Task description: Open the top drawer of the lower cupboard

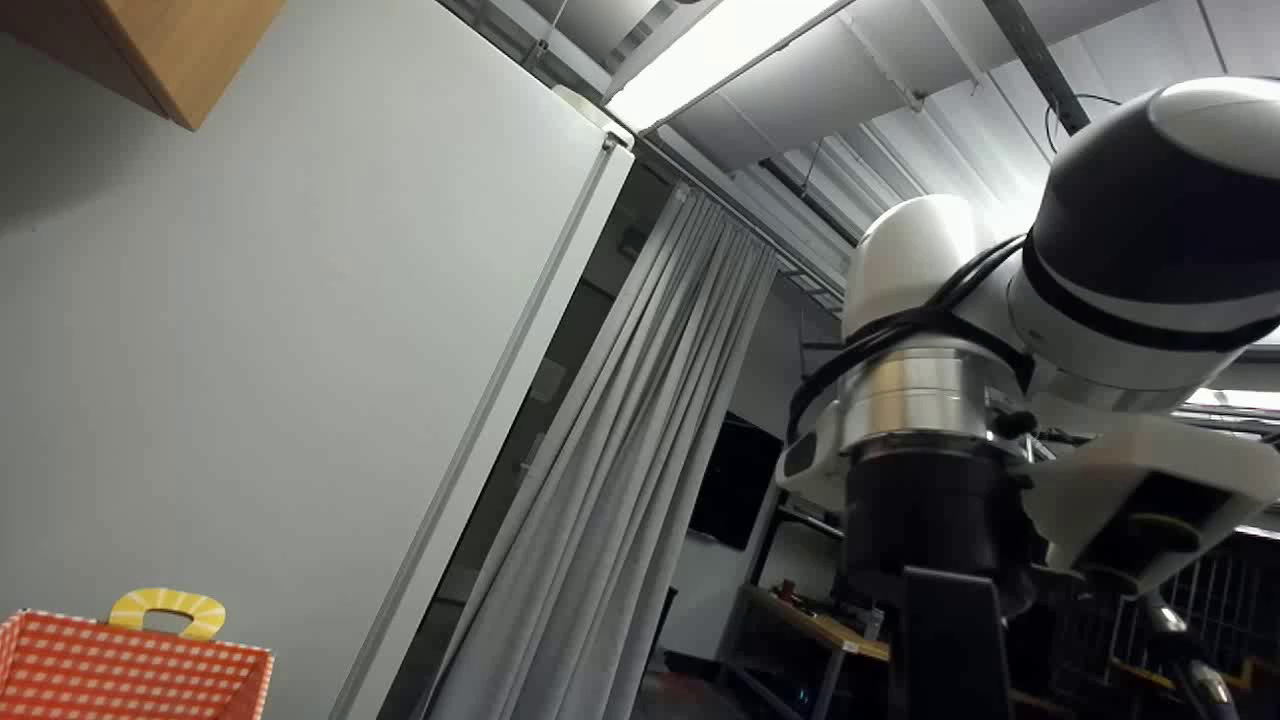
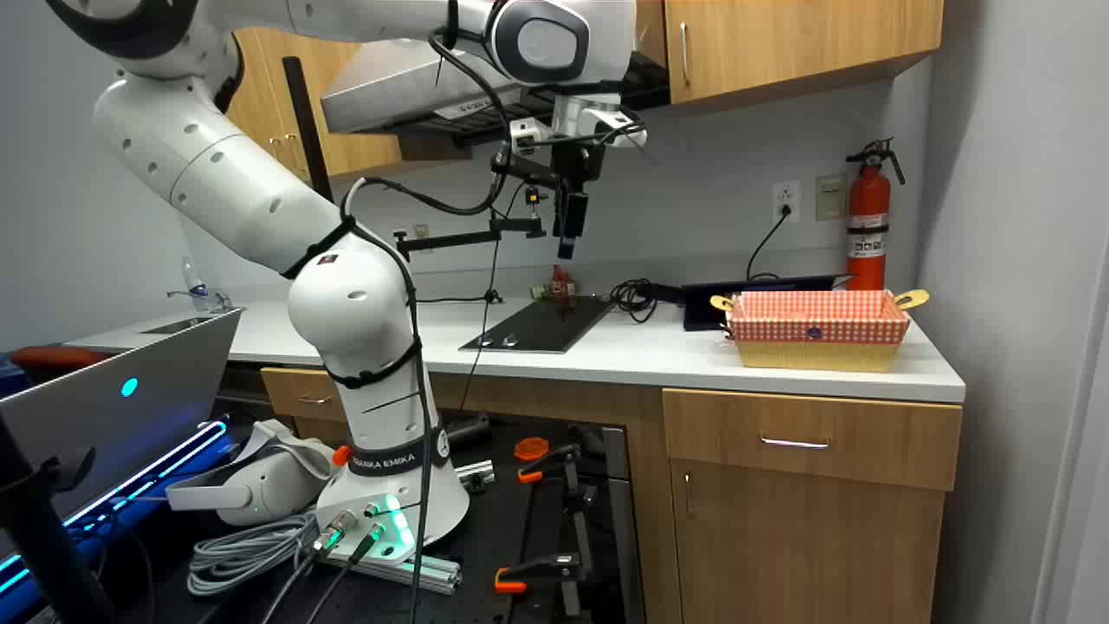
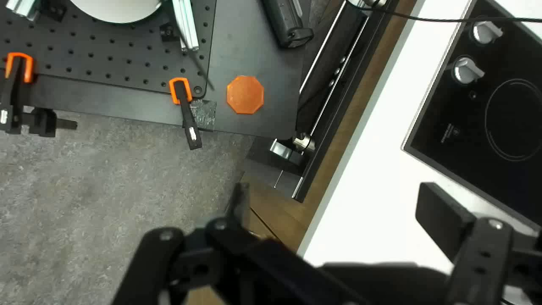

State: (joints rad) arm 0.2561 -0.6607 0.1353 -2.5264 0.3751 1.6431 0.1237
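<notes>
The lower cupboard [image 2: 806, 555] stands under the right end of the counter in an exterior view. Its top drawer [image 2: 728, 429] has a wooden front and a silver bar handle [image 2: 794, 443]. The drawer looks shut or nearly shut; I cannot tell if there is a small gap. My gripper [image 2: 567, 238] points down above the counter, higher than the drawer and left of it in that view. In the wrist view the gripper [image 3: 341, 207] is open, its fingers wide apart with nothing between them. One finger also shows in an exterior view [image 1: 955, 640]. In the wrist view the gripper hides most of the drawer area.
A red-checked basket [image 2: 814, 329] stands on the white counter [image 2: 641, 368] above the drawer. A black cooktop [image 2: 546, 325], cables and a fire extinguisher [image 2: 868, 225] are nearby. Orange-tipped clamps [image 2: 541, 570] sit on the robot's table. Upper cabinets [image 2: 797, 43] and a range hood [image 2: 416, 87] hang above.
</notes>
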